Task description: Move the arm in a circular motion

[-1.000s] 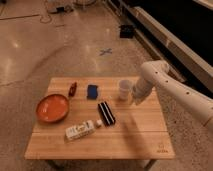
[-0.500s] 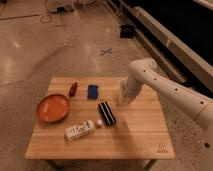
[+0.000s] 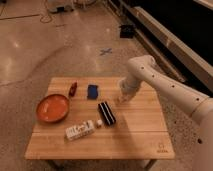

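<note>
Now the big shiny white arm reaches in from the right. Its tool hangs low over the light wooden surface. Open or closed? Cannot tell.

A glossy white robot arm reaches in from the right, its hand low over the far right part of a wooden worktop. To its left lie a blue block, a black bar, a small red item, an orange bowl and, nearer, a white bottle on its side.
</note>
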You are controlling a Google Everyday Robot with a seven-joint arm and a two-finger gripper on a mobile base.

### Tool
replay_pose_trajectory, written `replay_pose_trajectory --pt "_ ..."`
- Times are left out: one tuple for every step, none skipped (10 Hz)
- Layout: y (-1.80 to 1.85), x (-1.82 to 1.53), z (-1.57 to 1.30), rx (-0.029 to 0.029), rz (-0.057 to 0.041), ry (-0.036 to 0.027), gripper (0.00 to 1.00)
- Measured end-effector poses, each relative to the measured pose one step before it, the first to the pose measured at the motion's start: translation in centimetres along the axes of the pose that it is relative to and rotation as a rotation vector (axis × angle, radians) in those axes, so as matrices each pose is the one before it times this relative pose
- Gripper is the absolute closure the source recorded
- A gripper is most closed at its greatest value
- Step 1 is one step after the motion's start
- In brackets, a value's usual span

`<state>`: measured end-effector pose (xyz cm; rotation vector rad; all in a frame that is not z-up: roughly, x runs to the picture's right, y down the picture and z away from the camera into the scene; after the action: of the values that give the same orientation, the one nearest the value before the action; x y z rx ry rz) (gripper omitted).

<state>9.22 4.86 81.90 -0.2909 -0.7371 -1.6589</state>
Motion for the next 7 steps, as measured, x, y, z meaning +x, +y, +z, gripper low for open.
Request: replay_pose_trajectory --pt "0.043 -0.535 0.276 -0.00173 0.01038 -0.00634 0.57" --pt "0.608 -1.011 0.450 -0.00756 -0.00683 0.00878 0.57" --pt "0.708 -0.790 0.714 0.00105 -0.01976 0.00251 0.57" --pt "0.288 -0.163 0.449 -0.00339 -0.01640 0.00074 0.57" --pt "-0.333 0.155 0.099 -0.00252 0.00351 -0.00178 0.57" --pt "-0.209 0.023 -0.677 -0.00031 0.03252 0.00469 0.57" --pt "0.044 -0.180 -1.133 -0.00028 0.02059 0.00136 0.57"
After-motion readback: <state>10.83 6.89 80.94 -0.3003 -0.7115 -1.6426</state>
